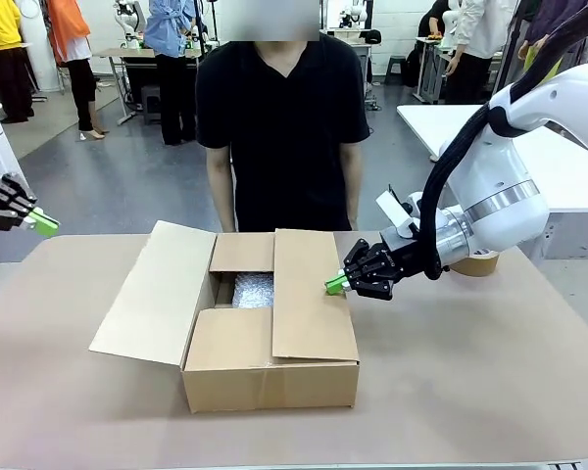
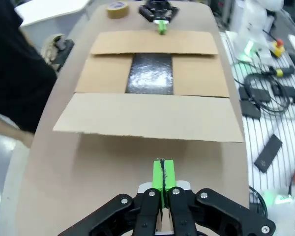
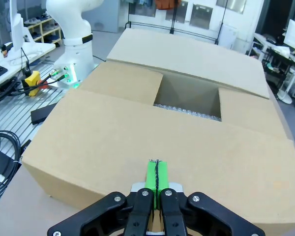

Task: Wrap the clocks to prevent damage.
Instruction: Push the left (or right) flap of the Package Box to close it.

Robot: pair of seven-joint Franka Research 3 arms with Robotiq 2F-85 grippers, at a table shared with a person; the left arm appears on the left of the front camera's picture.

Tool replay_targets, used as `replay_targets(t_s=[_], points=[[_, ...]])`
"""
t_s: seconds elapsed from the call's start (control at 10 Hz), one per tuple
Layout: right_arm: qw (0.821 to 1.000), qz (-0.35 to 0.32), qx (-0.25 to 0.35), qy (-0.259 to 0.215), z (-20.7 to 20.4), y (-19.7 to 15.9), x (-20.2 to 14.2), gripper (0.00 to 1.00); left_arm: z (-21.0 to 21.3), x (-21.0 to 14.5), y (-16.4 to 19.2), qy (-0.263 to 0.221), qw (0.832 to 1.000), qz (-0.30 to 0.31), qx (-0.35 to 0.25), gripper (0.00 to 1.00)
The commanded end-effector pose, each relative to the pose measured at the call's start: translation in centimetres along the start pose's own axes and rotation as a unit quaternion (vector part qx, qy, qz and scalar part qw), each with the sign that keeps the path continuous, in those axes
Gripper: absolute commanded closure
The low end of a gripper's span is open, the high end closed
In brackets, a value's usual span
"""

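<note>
A cardboard box (image 1: pixel 274 387) stands mid-table. Its right flap (image 1: pixel 309 294) lies folded down, and its left flap (image 1: pixel 152 294) hangs open outwards. Bubble wrap (image 1: pixel 253 290) shows through the gap in the top; no clocks can be seen, whatever the wrap covers is hidden. My right gripper (image 1: pixel 335 284) is shut, with its green tips against the right flap's outer edge. In the right wrist view that gripper (image 3: pixel 157 174) rests on the flap (image 3: pixel 137 132), with the bubble wrap (image 3: pixel 187 112) beyond. My left gripper (image 1: pixel 45 223) hovers shut at the far left. In its own view it (image 2: pixel 162 173) faces the box (image 2: pixel 196 81).
A person in a black shirt (image 1: pixel 279 117) stands at the table's far side behind the box, arms down. A roll of brown tape (image 1: pixel 478 262) lies behind my right arm, also seen as the tape roll (image 2: pixel 117 9). Cables and devices (image 2: pixel 265 98) lie off the table.
</note>
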State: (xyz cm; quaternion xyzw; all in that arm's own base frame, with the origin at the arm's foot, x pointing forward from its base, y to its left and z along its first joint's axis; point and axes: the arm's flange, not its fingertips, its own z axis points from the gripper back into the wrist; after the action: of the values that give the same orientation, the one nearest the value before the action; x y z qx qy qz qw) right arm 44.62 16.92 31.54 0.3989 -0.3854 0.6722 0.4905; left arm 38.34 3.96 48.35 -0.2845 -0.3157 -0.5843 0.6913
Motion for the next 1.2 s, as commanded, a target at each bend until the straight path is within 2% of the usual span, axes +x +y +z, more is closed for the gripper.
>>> replay_targets(t_s=[0.0, 0.1, 0.6, 0.7, 0.9, 1.1], points=[[1.000, -0.002, 0.000, 0.004, -0.2, 0.0, -0.3, 0.99, -1.5, -2.1, 0.8, -0.010, 1.000, 0.014, 0.009, 1.00], [1.000, -0.002, 0.000, 0.004, -0.2, 0.0, -0.3, 0.99, -1.6, -2.9, 0.3, -0.001, 1.000, 0.010, -0.002, 1.00], [1.000, -0.002, 0.000, 0.004, -0.2, 0.0, -0.3, 0.99, -0.7, -2.0, -0.1, -0.010, 1.000, 0.019, 0.008, 1.00], [1.000, -0.002, 0.000, 0.004, -0.2, 0.0, -0.3, 0.99, -0.9, -2.2, 0.0, 0.001, 1.000, 0.018, 0.007, 1.00], [1.000, -0.002, 0.000, 0.004, -0.2, 0.0, -0.3, 0.99, -3.8, -6.4, 2.0, -0.059, 0.998, -0.025, 0.026, 1.00], [1.000, -0.002, 0.000, 0.004, -0.2, 0.0, -0.3, 0.99, -7.3, -10.6, 2.1, -0.101, 0.994, -0.047, 0.016, 1.00]])
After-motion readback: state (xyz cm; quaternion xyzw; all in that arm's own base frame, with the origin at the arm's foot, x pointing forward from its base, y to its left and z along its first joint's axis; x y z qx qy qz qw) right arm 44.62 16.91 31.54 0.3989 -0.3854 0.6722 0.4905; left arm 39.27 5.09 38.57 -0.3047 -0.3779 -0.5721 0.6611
